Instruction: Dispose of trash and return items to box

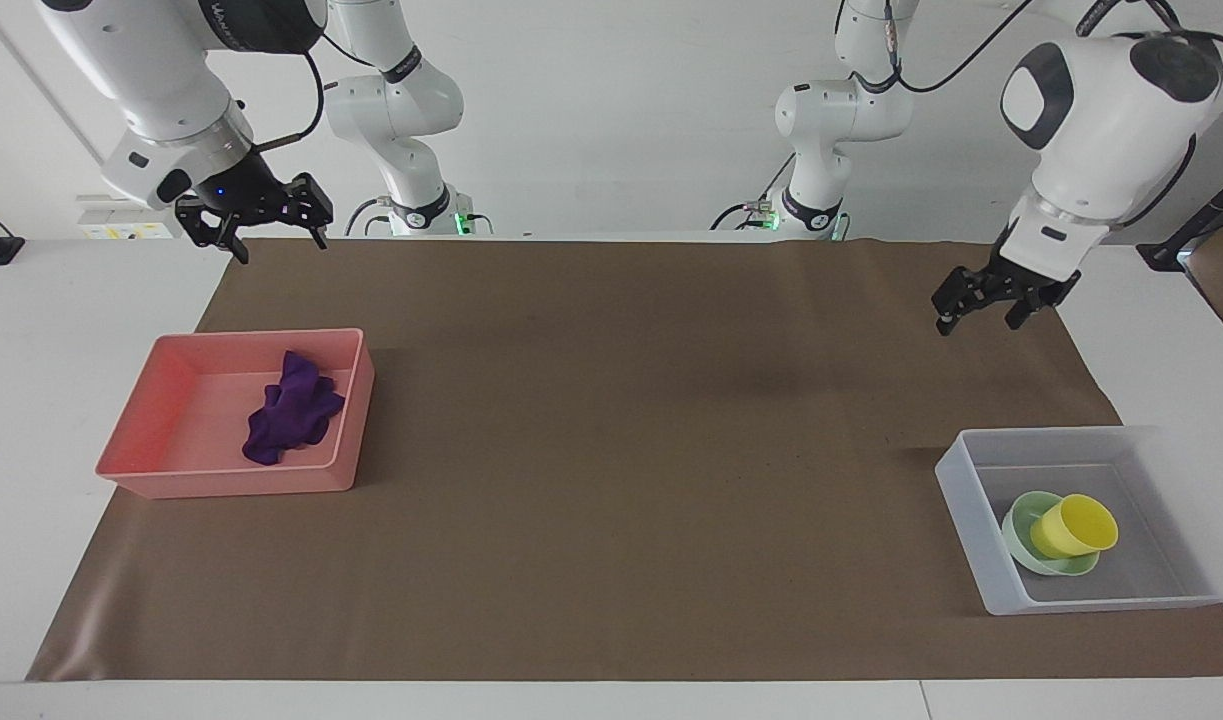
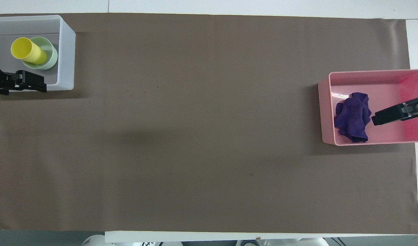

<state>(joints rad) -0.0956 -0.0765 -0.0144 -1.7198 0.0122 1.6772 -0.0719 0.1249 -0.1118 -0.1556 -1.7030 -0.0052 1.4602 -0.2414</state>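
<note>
The yellow cup [image 1: 1074,527] lies tilted in the mint-green bowl [image 1: 1019,537], inside the translucent grey-white box [image 1: 961,490] at the left arm's end of the table. They also show in the overhead view: cup [image 2: 26,51], bowl [image 2: 49,56], box [image 2: 67,51]. My left gripper [image 1: 976,322] is open and empty, raised high over the mat, well clear of the box; overhead it [image 2: 41,85] covers the box's edge. The purple fabric [image 1: 291,410] [image 2: 353,116] lies in the salmon-pink bin [image 1: 171,400] [image 2: 325,112]. My right gripper [image 1: 276,248] [image 2: 378,119] is open and empty, high above that bin.
A brown mat [image 1: 611,450] covers most of the table. White table surface [image 1: 71,320] shows at both ends. The two bins stand at opposite ends of the mat.
</note>
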